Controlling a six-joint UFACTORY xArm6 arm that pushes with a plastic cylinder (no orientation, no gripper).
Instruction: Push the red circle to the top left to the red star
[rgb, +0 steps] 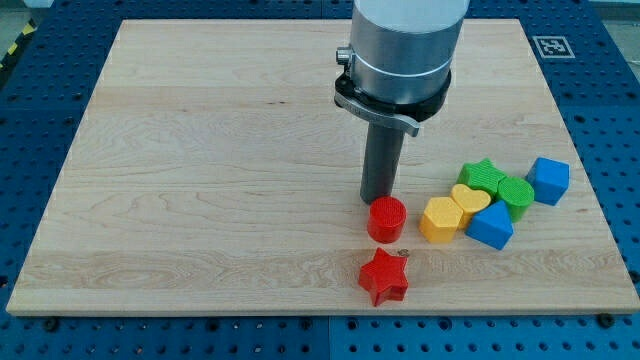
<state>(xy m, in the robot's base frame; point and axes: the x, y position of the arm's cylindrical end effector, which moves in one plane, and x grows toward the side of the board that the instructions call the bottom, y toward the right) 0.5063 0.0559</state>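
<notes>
The red circle (386, 219) sits on the wooden board toward the view's bottom, right of centre. The red star (384, 276) lies just below it, nearly touching, near the board's bottom edge. My tip (377, 199) stands right above the red circle, at its upper left edge, touching or almost touching it. The dark rod rises from there into the silver arm body at the view's top.
A cluster of blocks lies to the right of the red circle: a yellow hexagon (439, 219), a yellow heart (470, 199), a green star (483, 175), a green circle (516, 192), a blue block (490, 227) and a blue cube (549, 180). The wooden board (200, 180) rests on a blue perforated table.
</notes>
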